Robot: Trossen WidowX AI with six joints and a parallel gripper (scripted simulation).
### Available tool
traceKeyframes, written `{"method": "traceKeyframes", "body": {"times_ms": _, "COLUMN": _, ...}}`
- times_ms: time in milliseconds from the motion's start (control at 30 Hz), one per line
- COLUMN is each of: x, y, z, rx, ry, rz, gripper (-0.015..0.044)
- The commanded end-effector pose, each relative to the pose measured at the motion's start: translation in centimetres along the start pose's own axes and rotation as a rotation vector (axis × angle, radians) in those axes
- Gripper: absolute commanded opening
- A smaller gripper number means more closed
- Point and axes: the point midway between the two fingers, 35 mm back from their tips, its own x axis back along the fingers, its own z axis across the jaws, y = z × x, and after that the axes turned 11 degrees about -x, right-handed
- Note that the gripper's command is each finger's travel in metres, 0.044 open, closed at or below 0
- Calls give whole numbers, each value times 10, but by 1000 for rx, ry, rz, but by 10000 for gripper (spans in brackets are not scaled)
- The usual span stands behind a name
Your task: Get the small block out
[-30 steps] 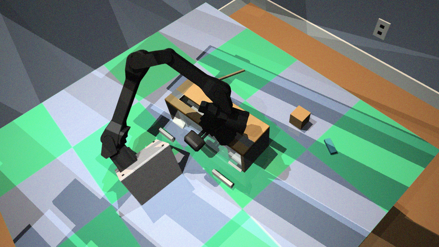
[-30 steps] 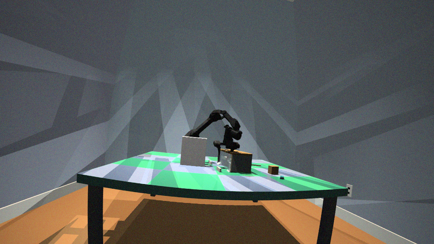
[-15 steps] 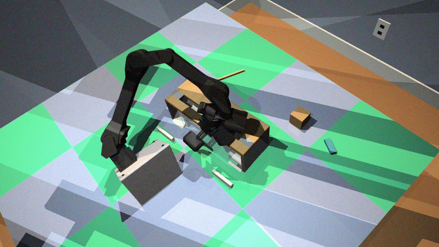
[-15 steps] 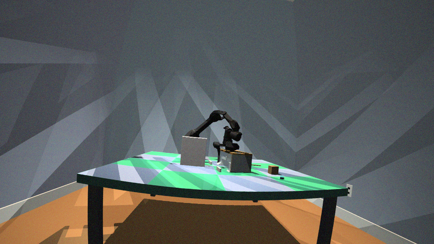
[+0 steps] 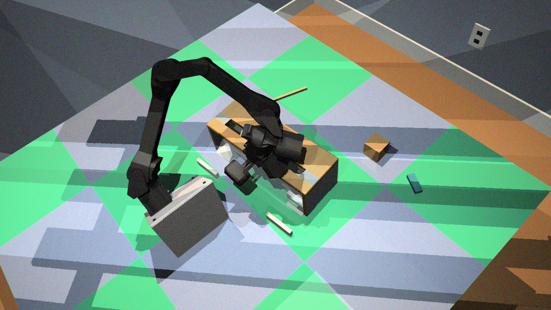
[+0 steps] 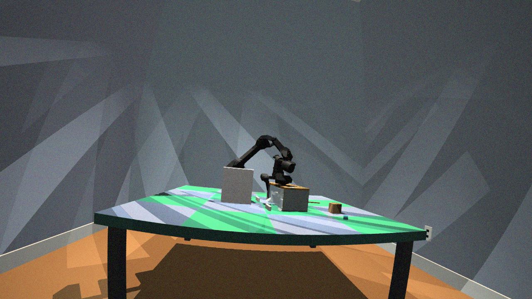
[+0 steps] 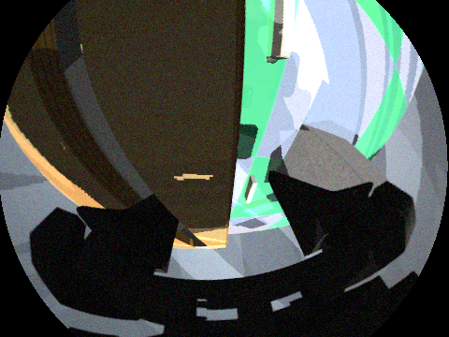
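The arm (image 5: 184, 88) reaches over the box (image 5: 323, 163) in the middle of the table (image 6: 237, 230); its gripper (image 5: 252, 173) hangs down at the box's clear front, fingers spread wide with the front strip of the box's top between them; in the wrist view one finger (image 7: 131, 227) reaches down into the slot in the box's brown top while the other (image 7: 318, 206) is out over the table beside the front pane. I cannot make out the small block inside the box; the arm covers most of the shelf, and only pale glints show through the clear front. Two pale bars lie on the table just off the front, one near the left end (image 5: 207, 167), one near the right end (image 5: 279, 223). A brown cube (image 5: 376, 146) and a teal piece (image 5: 414, 182) lie well apart to the right; a thin stick (image 5: 290, 92) lies behind the box. The box stands upright, flat on the table.
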Motion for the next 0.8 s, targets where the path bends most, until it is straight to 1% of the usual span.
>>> {"method": "traceKeyframes", "body": {"times_ms": 0, "x": -2, "y": -6, "z": -1, "rx": -1, "ry": 3, "rz": 3, "gripper": 400}}
{"method": "traceKeyframes", "body": {"times_ms": 767, "x": -13, "y": -34, "z": -6, "rx": -2, "ry": 3, "rz": 5, "gripper": 400}}
